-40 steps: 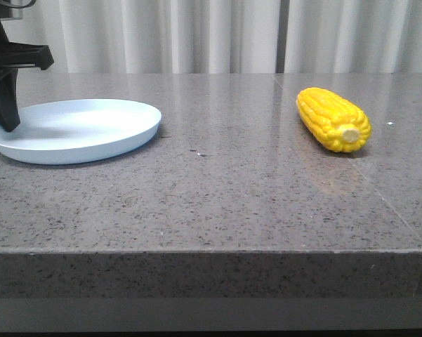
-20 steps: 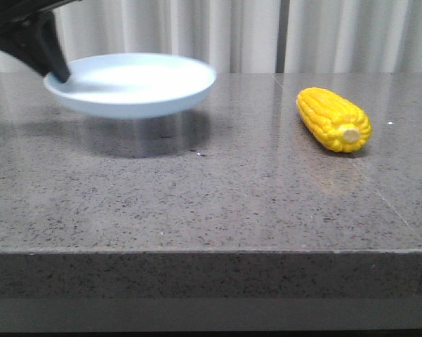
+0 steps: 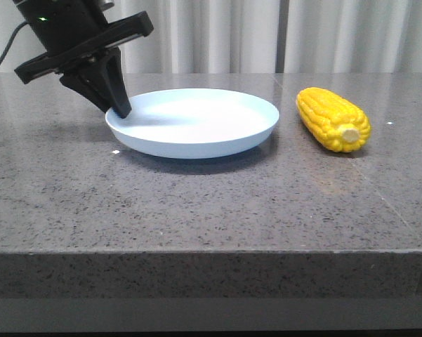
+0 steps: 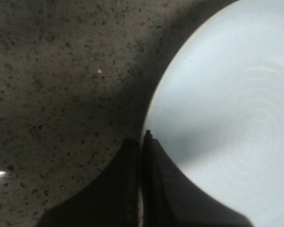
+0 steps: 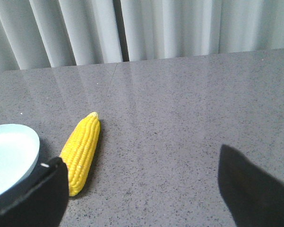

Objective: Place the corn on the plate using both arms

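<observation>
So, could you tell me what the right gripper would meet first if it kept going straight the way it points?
Most likely the bare table: the open right gripper points down and forward, with the corn off to one side. Depth is unclear.

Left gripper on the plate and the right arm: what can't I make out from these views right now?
- Plate underside: front view can't show whether it rests on the table or hangs just above; its own body hides the contact.
- Left gripper: left wrist view shows only dark fingertips pinching the rim.
- Right gripper: absent from the front view; right wrist frame edge cuts off both fingers.
- Corn: its near end is hidden behind one finger.
</observation>
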